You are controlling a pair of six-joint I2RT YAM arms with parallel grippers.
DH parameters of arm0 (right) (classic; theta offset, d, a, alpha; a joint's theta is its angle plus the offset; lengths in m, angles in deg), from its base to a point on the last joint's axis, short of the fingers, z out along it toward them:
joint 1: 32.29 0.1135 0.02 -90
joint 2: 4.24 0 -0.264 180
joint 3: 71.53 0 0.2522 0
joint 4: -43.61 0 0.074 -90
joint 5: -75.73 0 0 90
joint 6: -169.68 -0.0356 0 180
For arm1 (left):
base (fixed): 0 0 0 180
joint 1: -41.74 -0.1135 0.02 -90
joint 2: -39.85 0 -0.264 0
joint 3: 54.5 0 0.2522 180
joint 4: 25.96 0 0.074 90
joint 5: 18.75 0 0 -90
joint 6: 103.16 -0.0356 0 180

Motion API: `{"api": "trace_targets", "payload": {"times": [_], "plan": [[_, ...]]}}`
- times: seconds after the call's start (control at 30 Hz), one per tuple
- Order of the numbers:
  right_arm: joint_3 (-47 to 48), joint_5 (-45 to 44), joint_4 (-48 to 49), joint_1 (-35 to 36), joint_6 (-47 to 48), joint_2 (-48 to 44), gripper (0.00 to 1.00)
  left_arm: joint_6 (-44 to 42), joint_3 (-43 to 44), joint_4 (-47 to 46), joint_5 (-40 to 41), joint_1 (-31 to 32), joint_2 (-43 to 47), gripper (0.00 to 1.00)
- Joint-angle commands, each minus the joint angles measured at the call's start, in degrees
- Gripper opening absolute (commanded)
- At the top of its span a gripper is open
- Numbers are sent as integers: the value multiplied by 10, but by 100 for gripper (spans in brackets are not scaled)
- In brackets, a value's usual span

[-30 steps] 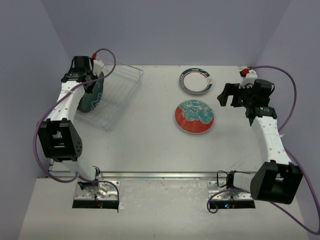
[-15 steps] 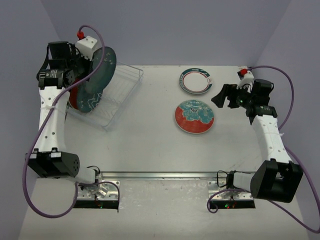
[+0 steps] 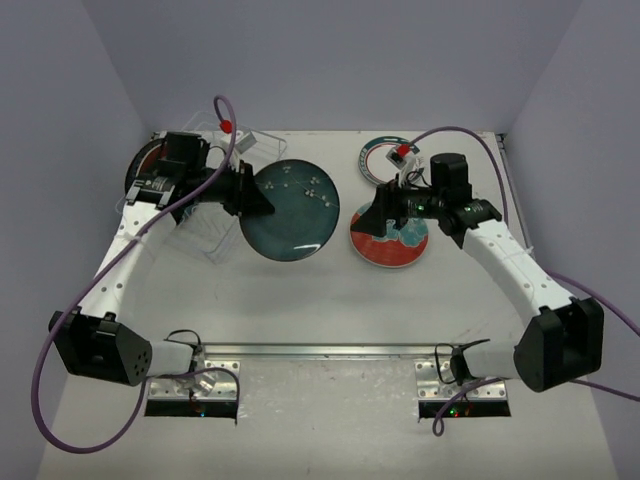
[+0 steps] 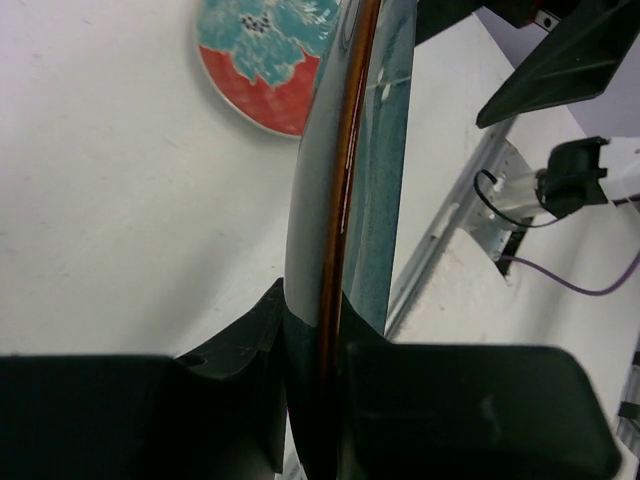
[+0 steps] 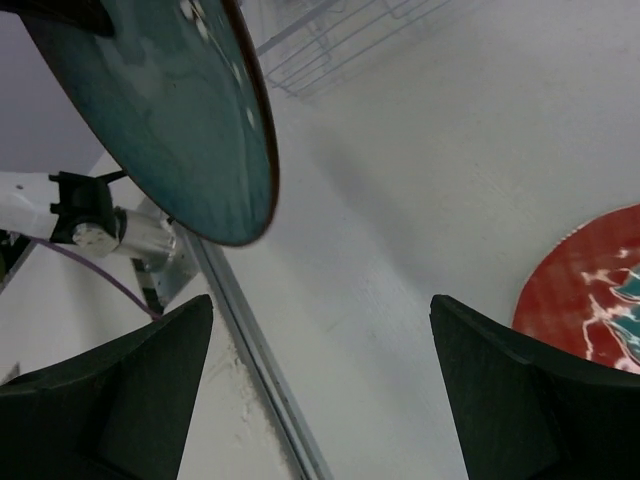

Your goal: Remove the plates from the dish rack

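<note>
Dark teal plate (image 3: 293, 212) hangs held by its rim in my left claw (image 3: 250, 192), which is pinched tight on the edge. The plate is above the table's middle, just beside the clear dish rack (image 3: 205, 232) at the far-left corner. My right claw (image 5: 318, 320) gapes wide, holding nothing, over the red-and-teal plate (image 3: 395, 250). The white ringed plate (image 3: 372, 158) lies by the far edge.

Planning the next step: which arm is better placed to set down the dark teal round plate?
Left: the left gripper clamps the dark teal round plate; the right gripper is open, empty.
</note>
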Motion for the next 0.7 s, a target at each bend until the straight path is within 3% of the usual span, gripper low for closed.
{"api": "trace_targets", "payload": {"times": [0.0,0.13,0.3,0.43,0.47,0.53,0.57,0.6,0.63,0.67], "plan": [[48,36,36,39,-50,26,87,51,0,-112,-69,19,42,0],[70,23,44,68,-78,66,81,49,-10,-113,-83,24,39,0],[105,33,48,82,-134,127,59,51,-19,-123,-85,29,31,0],[120,56,60,82,-169,147,30,50,-25,-125,-81,32,28,0],[120,56,64,82,-169,149,30,50,-25,-125,-81,32,28,0],[119,55,62,82,-172,148,4,52,-27,-128,-79,35,26,0],[116,56,61,81,-173,146,0,54,-28,-129,-77,34,24,0],[110,56,61,79,-174,142,0,57,-28,-130,-73,34,23,4],[103,57,63,75,-175,137,0,59,-27,-131,-65,34,22,17],[94,59,63,70,-179,132,0,62,-27,-131,-55,34,21,22]]}}
